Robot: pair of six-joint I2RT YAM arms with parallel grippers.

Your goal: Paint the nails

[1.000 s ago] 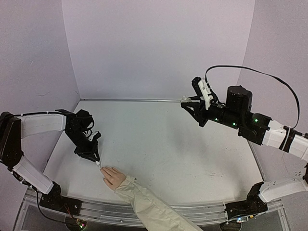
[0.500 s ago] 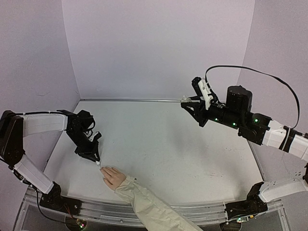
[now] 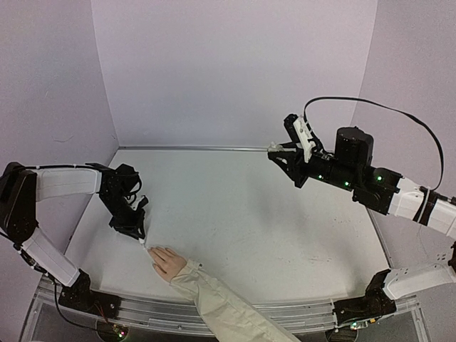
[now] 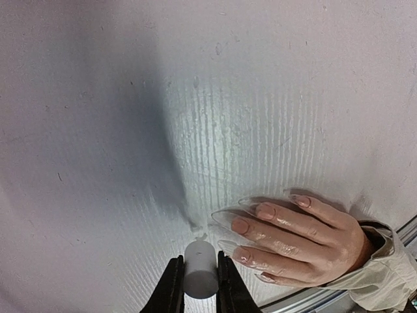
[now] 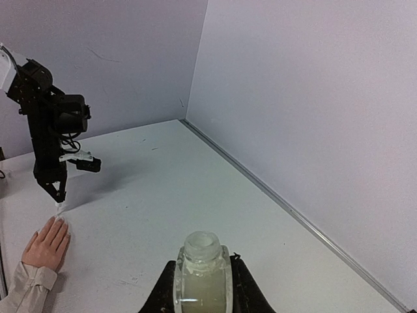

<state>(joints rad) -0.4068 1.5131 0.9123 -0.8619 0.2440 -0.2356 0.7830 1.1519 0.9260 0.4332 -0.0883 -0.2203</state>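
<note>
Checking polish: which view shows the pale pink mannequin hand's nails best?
Left wrist: the long pointed nails on the pale pink mannequin hand show close up. Top external and right wrist show the hand tiny, nails unreadable.

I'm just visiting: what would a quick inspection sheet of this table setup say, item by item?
Surface: white table, faintly scuffed.
Job's things: pink hand in cream sleeve lying flat, long nails; open bottle; white brush handle.
Clutter: nothing seen.
Grippers: left gripper shut on the brush handle, tip near the nails; right gripper shut on the bottle, raised above the table.
Cables: black cable arching over the right arm.
Surroundings: plain lilac walls.
</note>
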